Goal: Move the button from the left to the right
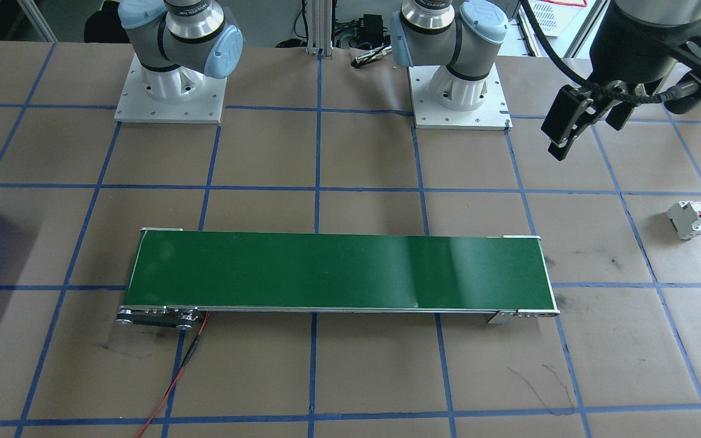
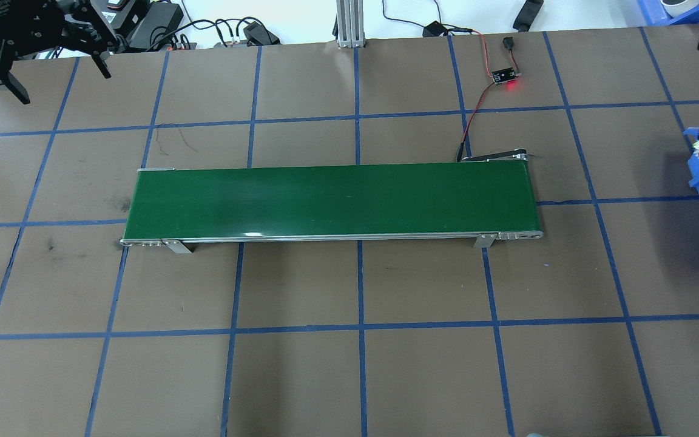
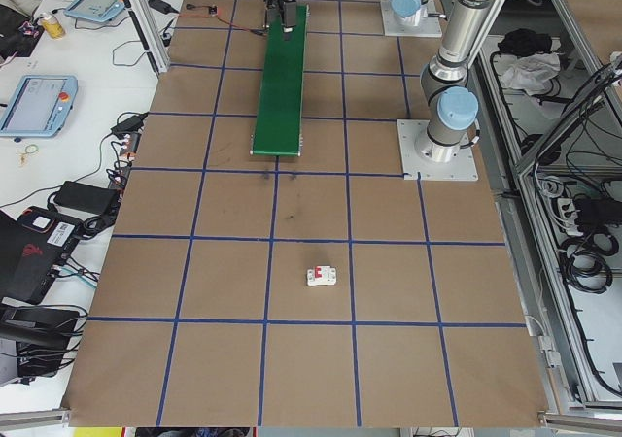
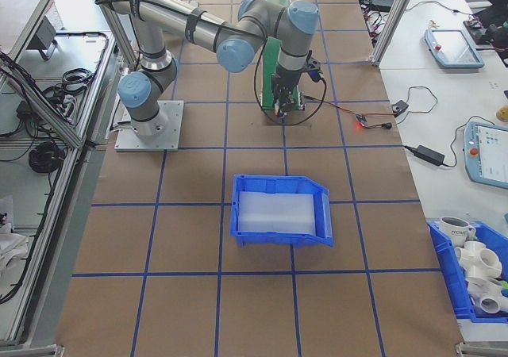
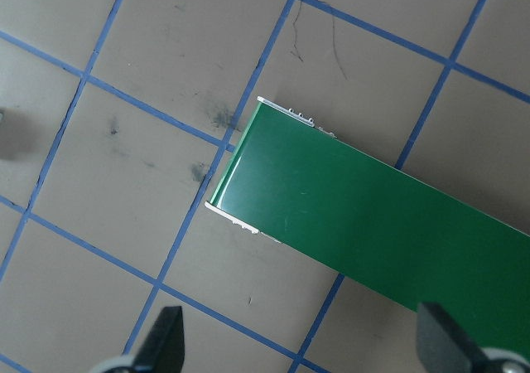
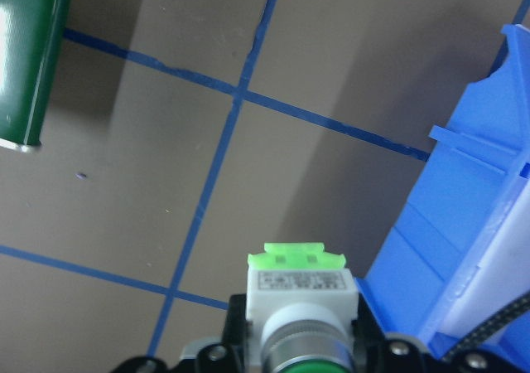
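Right wrist view: my right gripper [image 6: 302, 352] is clamped on the button [image 6: 302, 294], just beside the blue bin [image 6: 464, 224]. Left wrist view: my left gripper [image 5: 302, 344] is spread wide and empty, above the conveyor [image 5: 373, 215] end.

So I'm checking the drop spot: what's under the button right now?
The right pincer holds the button over brown table paper, beside the blue bin's wall. The spot straight below is hidden.

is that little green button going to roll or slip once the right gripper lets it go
The button probably won't flop: it looks like rigid plastic, held in the right gripper. Its round metal collar suggests it could roll if dropped on its side, though the boxy white body should check that. It is likely light.
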Controlling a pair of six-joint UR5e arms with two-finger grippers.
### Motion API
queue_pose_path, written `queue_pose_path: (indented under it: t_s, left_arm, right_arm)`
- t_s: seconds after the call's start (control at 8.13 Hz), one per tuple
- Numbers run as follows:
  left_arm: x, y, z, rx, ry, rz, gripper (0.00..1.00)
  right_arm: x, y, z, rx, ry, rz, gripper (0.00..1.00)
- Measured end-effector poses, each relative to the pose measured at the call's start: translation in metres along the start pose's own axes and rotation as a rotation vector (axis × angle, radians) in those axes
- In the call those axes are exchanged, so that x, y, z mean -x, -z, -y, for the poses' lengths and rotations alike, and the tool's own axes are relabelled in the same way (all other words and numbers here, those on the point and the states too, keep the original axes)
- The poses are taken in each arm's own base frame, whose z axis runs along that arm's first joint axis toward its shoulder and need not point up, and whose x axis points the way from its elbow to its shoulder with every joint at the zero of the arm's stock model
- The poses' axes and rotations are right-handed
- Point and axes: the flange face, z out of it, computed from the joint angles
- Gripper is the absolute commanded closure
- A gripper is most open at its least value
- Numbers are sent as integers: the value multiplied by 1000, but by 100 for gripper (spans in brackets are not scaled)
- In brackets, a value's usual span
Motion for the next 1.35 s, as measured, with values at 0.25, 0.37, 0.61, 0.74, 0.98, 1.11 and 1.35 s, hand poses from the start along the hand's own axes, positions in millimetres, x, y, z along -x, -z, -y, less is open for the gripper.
queue_pose_path:
  t_s: [0.25, 0.37, 0.61, 0.74, 0.98, 1.11, 1.35]
  left_arm:
    - [-1, -2, 1, 3, 0, 1, 0]
    - [-1, -3, 3, 3, 1, 1, 0]
    - [-1, -3, 4, 4, 1, 1, 0]
    - [-1, -3, 4, 4, 2, 2, 0]
    - [-1, -3, 5, 3, 2, 2, 0]
    - [0, -2, 6, 2, 3, 1, 0]
    - [0, -1, 5, 1, 3, 1, 0]
  right_arm:
    - [-53, -5, -41, -3, 146, 4, 100]
    - [-84, -12, -64, -9, 228, 7, 100]
    - [-148, -41, -98, -34, 408, -30, 100]
    - [-178, -67, -98, -51, 510, -58, 100]
    - [-214, -121, -83, -81, 707, -100, 98]
    - [-222, -146, -74, -99, 803, -113, 95]
    - [-235, -191, -59, -114, 934, -135, 69]
